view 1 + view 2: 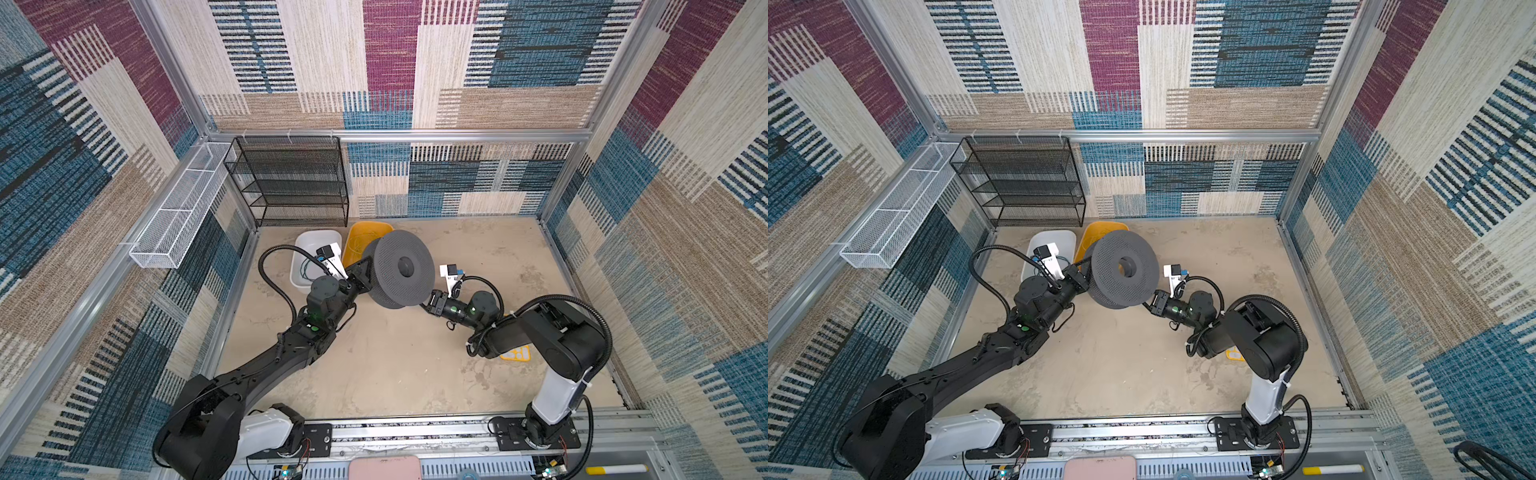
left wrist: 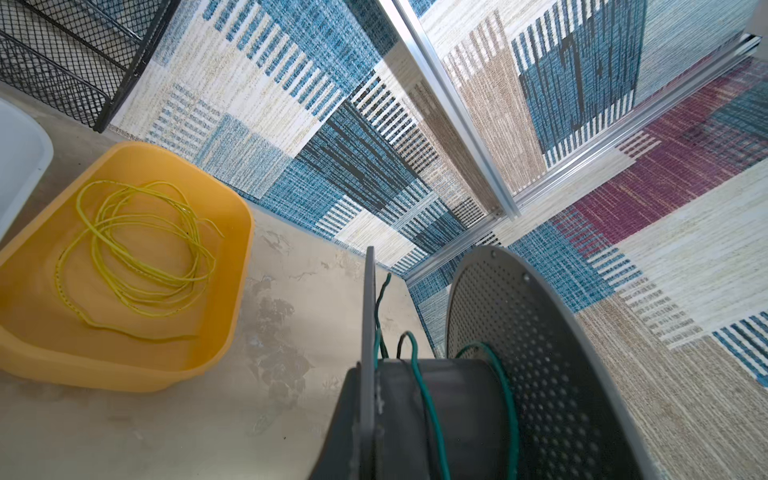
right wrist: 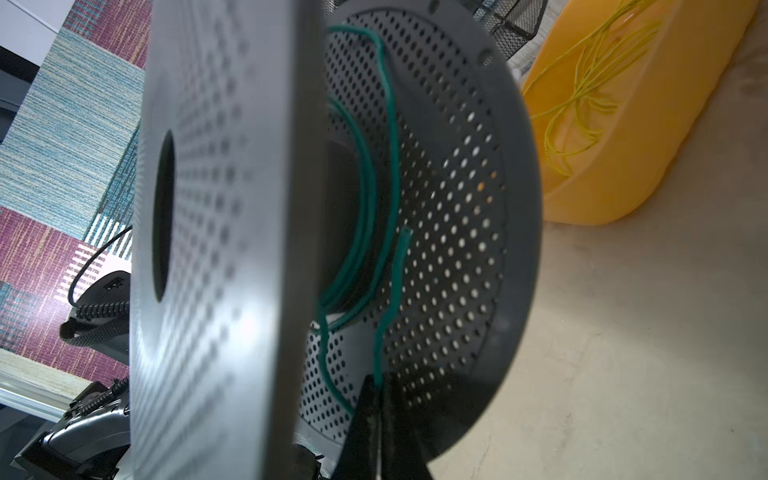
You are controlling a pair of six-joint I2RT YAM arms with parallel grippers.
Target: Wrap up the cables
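Observation:
A grey perforated spool (image 1: 399,270) (image 1: 1121,270) hangs tilted above the table in both top views. My left gripper (image 1: 365,268) (image 2: 369,386) is shut on the rim of one flange. A teal-green cable (image 2: 428,407) (image 3: 390,166) runs in a few loose turns around the spool's core (image 2: 457,382). My right gripper (image 1: 424,305) (image 3: 380,395) reaches in between the flanges from below and is shut on that teal-green cable near its free end. A yellow cable (image 2: 137,249) (image 3: 582,95) lies coiled in the yellow tub (image 1: 370,230) (image 2: 232,257). The dark blue-black cable is not clearly seen.
A white tub (image 1: 309,245) sits left of the yellow tub, partly under my left wrist, with a thin wire loop inside. A black mesh shelf (image 1: 291,183) stands at the back wall and a white wire basket (image 1: 178,212) hangs on the left wall. A yellow flat piece (image 1: 515,354) lies under my right arm.

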